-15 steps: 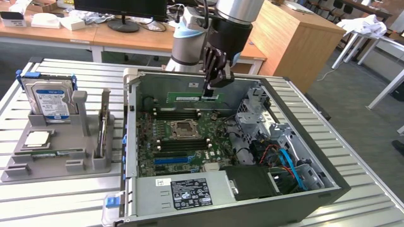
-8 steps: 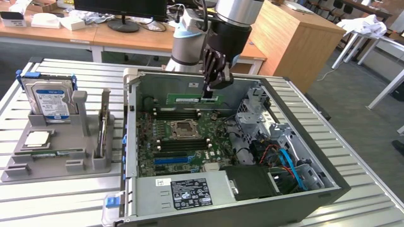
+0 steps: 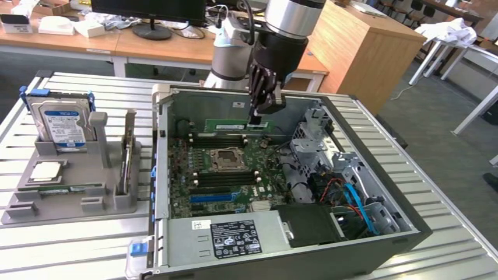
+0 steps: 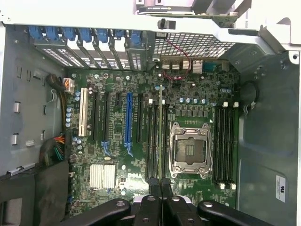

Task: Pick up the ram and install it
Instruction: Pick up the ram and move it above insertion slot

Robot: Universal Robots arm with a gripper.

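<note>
The pincer [image 3: 257,121] [image 4: 160,182] is clenched on the ram [image 3: 233,125] [image 4: 161,136], its 2 black fingers [image 4: 149,202] pinching the green stick near 1 end. In the exterior view the rest of the stick reaches out level toward the exterior view's left. The ram hangs inside the open computer case [image 3: 202,105], close to the case's far wall. It sits over the bank of black memory slots [image 3: 221,140] [image 4: 153,136] just beside the processor socket [image 3: 225,156] [image 4: 190,150]. From the wrist it shows edge-on, a thin line running along those slots. Whether its lower edge touches a slot I cannot tell.

A 2nd bank of slots [image 3: 227,178] [image 4: 223,141] lies on the socket's other side, all on the green motherboard [image 3: 265,192] [image 4: 188,94]. A power supply [image 3: 233,236] with a black label fills the case's near edge.

The case lies on a slatted metal table [image 3: 435,256], toward its edge on the exterior view's right. Near the opposite edge stands a gray holder [image 3: 70,198], well apart from the pincer, with a hard drive [image 3: 62,125] upright in its far end.
</note>
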